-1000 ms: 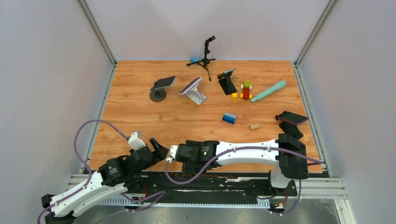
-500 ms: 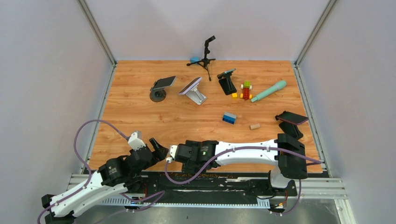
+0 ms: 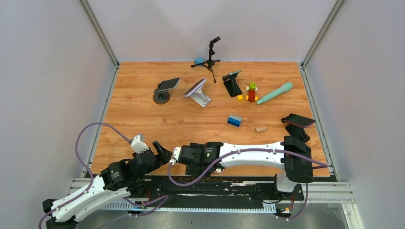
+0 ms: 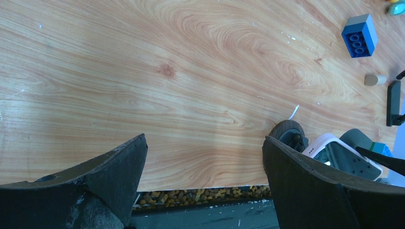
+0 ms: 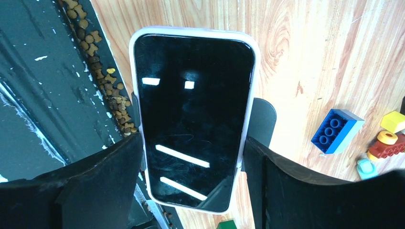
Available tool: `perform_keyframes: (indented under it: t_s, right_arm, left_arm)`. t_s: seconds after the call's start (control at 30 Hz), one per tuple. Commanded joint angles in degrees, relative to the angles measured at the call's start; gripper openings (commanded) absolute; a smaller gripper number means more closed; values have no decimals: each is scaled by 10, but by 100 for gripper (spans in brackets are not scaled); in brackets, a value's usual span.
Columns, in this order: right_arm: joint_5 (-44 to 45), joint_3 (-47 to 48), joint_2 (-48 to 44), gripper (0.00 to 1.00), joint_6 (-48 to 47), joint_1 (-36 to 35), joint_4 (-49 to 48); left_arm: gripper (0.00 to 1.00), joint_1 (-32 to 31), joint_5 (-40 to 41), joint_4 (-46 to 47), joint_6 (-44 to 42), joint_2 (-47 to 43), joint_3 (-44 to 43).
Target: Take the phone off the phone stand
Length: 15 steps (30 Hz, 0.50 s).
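- Right wrist view: the right gripper (image 5: 191, 160) is straddling the phone (image 5: 191, 119), with 1 of its fingers (image 5: 105, 183) lying along each long edge of the pale case. I cannot tell whether the pads are pressing on the case or just sitting beside it. The phone is resting face-up in the phone stand (image 5: 263, 119), whose dark parts are showing past both sides. It is sitting near the table's (image 5: 310, 47) front edge, close to the pellets (image 5: 102, 57) lying in the gap. A blue brick (image 5: 334, 131) is lying well apart.
- Left wrist view: the left gripper (image 4: 204, 148) is spreading its jaws wide over bare table (image 4: 191, 71), holding nothing. The phone (image 4: 341, 160) is showing at the lower right, clear of those jaws.
- Top external view: the left gripper (image 3: 161, 151) and right gripper (image 3: 177, 156) are hanging close together near the front edge. The right wrist is hiding the phone here.
- Risk, as I am judging it: nothing is pinning the stand, so a lift may be dragging it up or tipping it. A light hold on the smooth case may be letting the phone slip off the near edge.
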<state>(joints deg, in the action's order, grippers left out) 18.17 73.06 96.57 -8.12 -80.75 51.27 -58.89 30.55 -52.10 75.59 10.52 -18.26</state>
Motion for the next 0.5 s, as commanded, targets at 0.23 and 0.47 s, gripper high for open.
perform_keyframes:
  t_s: [0.23,0.47]
  right_arm:
    - [1,40,-3,53,8,1,27]
    - [-11,37,2,59,11,1,27]
  left_arm:
    - [98,-2,20,5,9,-2,-13]
    - [98,-2,21,5,9,0,-13]
